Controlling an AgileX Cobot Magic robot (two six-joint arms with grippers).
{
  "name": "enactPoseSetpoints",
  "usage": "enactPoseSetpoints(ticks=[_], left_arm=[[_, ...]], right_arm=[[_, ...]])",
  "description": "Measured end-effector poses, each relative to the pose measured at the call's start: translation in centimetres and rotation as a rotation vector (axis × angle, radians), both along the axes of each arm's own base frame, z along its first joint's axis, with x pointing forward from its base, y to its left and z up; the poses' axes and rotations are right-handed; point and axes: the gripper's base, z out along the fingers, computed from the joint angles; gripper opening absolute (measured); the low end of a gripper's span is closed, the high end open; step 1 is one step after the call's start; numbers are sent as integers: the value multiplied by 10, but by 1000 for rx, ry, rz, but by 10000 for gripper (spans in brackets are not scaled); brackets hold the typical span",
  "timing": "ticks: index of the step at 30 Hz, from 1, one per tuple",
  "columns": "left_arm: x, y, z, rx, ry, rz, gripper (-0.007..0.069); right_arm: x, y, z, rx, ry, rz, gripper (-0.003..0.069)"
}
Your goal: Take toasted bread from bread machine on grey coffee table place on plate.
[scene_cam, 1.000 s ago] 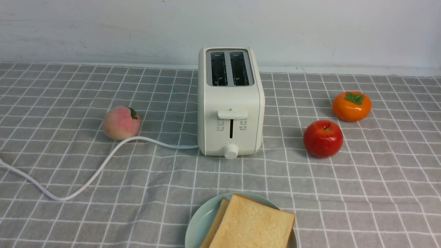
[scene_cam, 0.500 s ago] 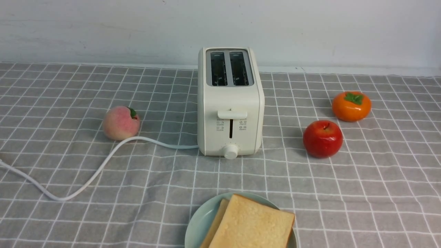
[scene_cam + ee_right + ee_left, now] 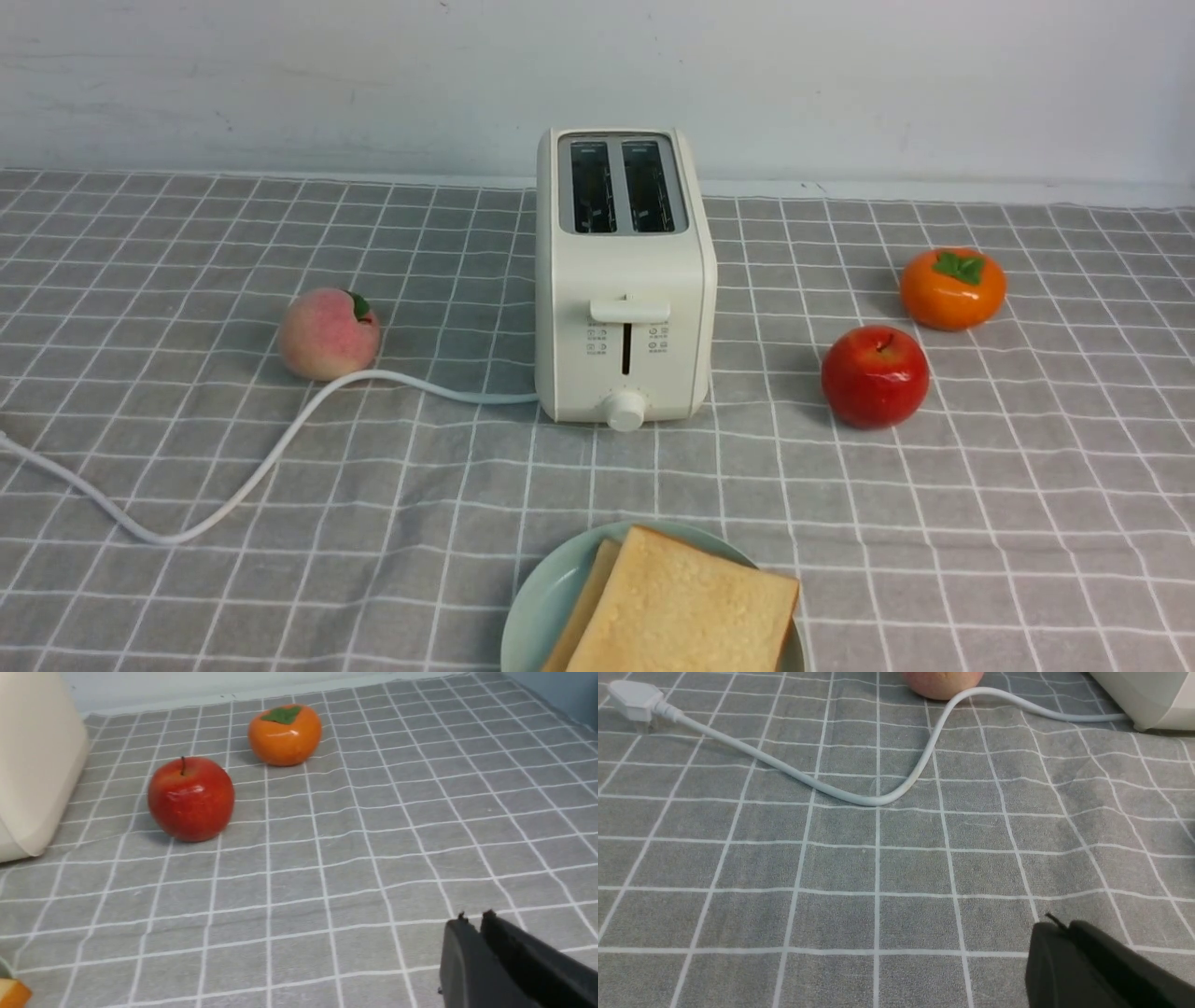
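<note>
Toasted bread [image 3: 686,607], two pale golden slices overlapping, lay on the mint-green plate [image 3: 541,607] at the bottom centre of the front view. Behind it, at frame centre, stood the cream bread machine [image 3: 624,280], both slots showing dark and empty, lever and knob facing the camera. Its white cord [image 3: 280,439] curved toward the lower left across the grey checked tabletop [image 3: 980,523], touching a peach [image 3: 329,333]; the plug [image 3: 630,700] appeared in the upper left of the left wrist view. A red apple [image 3: 875,376] and an orange persimmon [image 3: 952,287] sat at centre right, near each other but apart. Left claw [image 3: 1057,926] and right claw [image 3: 474,919], each at the lower right of its wrist view, were closed and empty above bare cloth.
</note>
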Motion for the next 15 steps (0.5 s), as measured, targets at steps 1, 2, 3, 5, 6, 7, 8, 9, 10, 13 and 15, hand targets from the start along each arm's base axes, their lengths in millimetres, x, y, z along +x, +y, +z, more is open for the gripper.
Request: enactPoseSetpoints(ticks=[1, 2, 3, 5, 6, 7, 8, 9, 10, 13, 15], left_arm=[[0, 0, 0, 0, 0, 0, 18], [0, 0, 0, 0, 0, 0, 19], [0, 0, 0, 0, 0, 0, 20], [0, 0, 0, 0, 0, 0, 20], [0, 0, 0, 0, 0, 0, 21], [0, 0, 0, 0, 0, 0, 23], [0, 0, 0, 0, 0, 0, 24], [0, 0, 0, 0, 1, 0, 27], [0, 0, 0, 0, 1, 0, 29], [0, 0, 0, 0, 1, 0, 30], [0, 0, 0, 0, 1, 0, 32]], right_arm=[[-1, -1, -4, 0, 2, -6, 51], [-2, -1, -8, 5, 3, -14, 52], [-4, -2, -16, 11, 9, -21, 53], [-7, -2, -26, 10, 25, -21, 54], [-8, -1, -31, 5, 32, -15, 54], [-9, 0, -40, -3, 49, -1, 54], [-10, 0, -44, -6, 59, 4, 54], [-11, 2, -50, -15, 62, 30, 54], [-13, 4, -48, -34, 40, 61, 55], [-15, 11, -48, -119, 16, 161, 61], [-15, 14, -48, -125, 16, 198, 63]])
